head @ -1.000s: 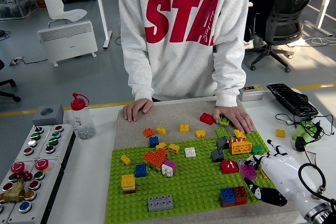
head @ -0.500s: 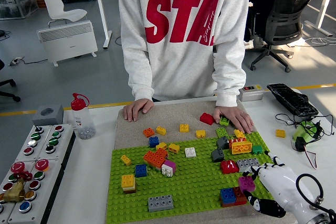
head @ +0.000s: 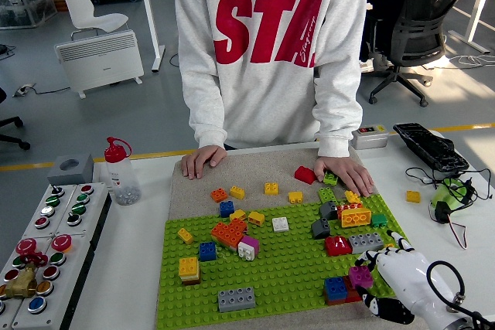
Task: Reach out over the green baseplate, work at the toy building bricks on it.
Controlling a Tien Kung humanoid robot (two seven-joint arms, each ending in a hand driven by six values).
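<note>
The right hand [head: 387, 280] has drawn back toward the near edge at about 5 o'clock of the green baseplate [head: 271, 268], and the magenta brick [head: 360, 275] has come with it, now touching the blue and red bricks [head: 340, 289]. Its fingers look curled around that brick, though the grip is partly hidden. My guess is the brick was pulled loose and is being relocated. The person's hands [head: 203, 161] rest at 12 o'clock on the tabletop [head: 135, 253].
</note>
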